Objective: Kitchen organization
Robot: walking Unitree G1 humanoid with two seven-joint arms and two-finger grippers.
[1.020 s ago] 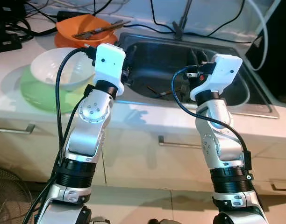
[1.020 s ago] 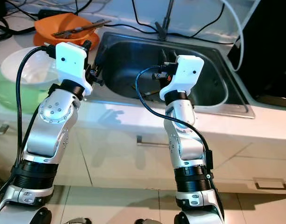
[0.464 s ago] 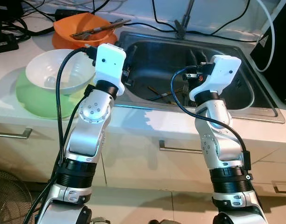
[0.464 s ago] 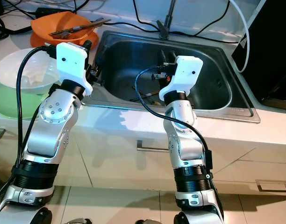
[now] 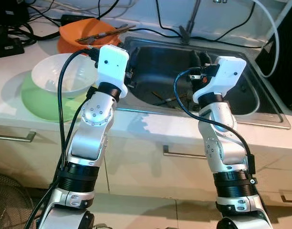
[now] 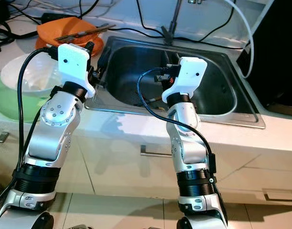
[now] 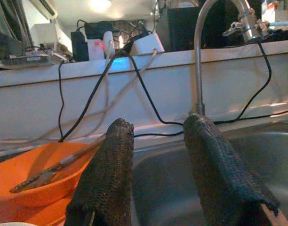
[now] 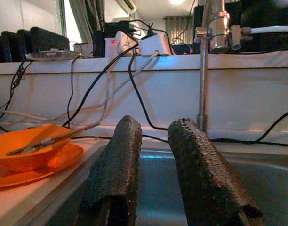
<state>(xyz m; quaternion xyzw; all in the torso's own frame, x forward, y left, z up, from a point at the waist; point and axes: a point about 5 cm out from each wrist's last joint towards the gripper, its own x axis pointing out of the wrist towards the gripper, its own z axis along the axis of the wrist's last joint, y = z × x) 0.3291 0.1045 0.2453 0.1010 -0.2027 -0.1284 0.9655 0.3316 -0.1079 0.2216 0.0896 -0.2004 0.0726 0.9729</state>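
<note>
We see slightly soft, unevenly lit head views: light from above casts arm shadows onto the counter front and leaves the sink basin dim. A bluish cast tints the steel rim. In the wrist views, the ceiling lamp flares and the near fingers appear soft, the background slightly hazy.

No text, label, brand or number can be read on anything in these views.
</note>
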